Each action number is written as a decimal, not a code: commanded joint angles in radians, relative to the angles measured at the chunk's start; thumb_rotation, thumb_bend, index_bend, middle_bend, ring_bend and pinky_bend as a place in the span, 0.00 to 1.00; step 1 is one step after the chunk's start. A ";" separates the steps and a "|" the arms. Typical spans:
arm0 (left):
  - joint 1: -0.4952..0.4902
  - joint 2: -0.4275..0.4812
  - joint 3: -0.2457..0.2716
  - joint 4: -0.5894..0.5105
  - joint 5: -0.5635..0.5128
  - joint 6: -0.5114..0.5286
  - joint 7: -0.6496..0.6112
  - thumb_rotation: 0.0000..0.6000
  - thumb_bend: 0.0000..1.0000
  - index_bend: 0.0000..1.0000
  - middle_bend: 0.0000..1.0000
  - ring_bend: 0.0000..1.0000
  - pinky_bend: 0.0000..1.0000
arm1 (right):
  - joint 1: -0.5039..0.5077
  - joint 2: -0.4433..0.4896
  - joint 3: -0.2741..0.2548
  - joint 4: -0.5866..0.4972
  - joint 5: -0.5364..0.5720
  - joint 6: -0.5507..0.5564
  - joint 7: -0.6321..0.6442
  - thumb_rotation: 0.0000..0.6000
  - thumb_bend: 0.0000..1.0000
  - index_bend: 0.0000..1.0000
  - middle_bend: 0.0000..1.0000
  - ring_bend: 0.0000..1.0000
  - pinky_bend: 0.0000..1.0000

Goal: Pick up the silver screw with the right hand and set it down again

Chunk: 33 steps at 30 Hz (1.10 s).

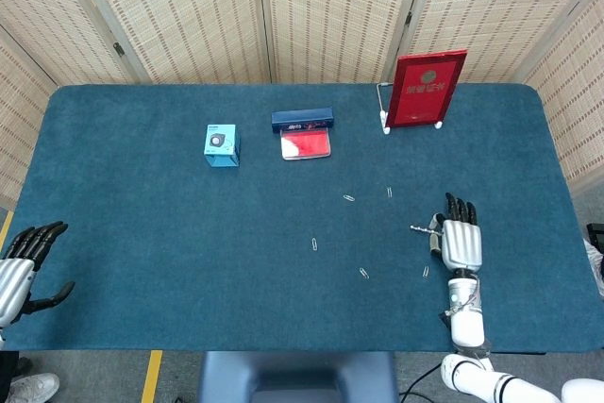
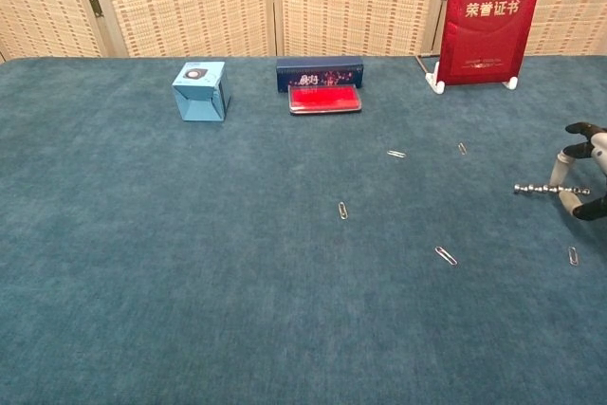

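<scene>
One silver screw pinched by right hand near table's right edge.

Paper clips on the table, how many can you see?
5. One paper clip lies below the red stamp pad, one just right of it, one mid-table, one nearer the front edge, one beside the right robot hand. That hand may hide others.

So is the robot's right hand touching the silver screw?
Touching. In the chest view the right hand pinches the silver screw between fingertips, one end sticking out sideways above the table.
</scene>
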 commanded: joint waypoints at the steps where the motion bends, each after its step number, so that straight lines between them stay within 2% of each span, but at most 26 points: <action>1: 0.000 0.000 0.000 0.000 0.000 0.000 0.000 1.00 0.36 0.00 0.10 0.10 0.05 | -0.004 0.003 0.006 -0.006 -0.014 0.018 0.013 1.00 0.50 0.71 0.09 0.04 0.00; 19: -0.003 -0.004 -0.001 0.003 0.000 -0.003 -0.005 1.00 0.36 0.00 0.10 0.10 0.05 | 0.008 0.050 0.055 -0.086 -0.055 0.077 0.029 1.00 0.50 0.75 0.12 0.06 0.00; 27: -0.003 -0.004 0.002 0.004 0.007 0.000 -0.013 1.00 0.36 0.00 0.10 0.10 0.05 | 0.073 0.041 0.101 -0.076 -0.031 0.027 -0.004 1.00 0.50 0.75 0.12 0.07 0.00; 33: -0.003 -0.003 0.004 0.007 0.011 0.003 -0.026 1.00 0.36 0.00 0.10 0.10 0.05 | 0.144 0.010 0.137 -0.012 0.009 -0.042 -0.029 1.00 0.50 0.75 0.13 0.07 0.00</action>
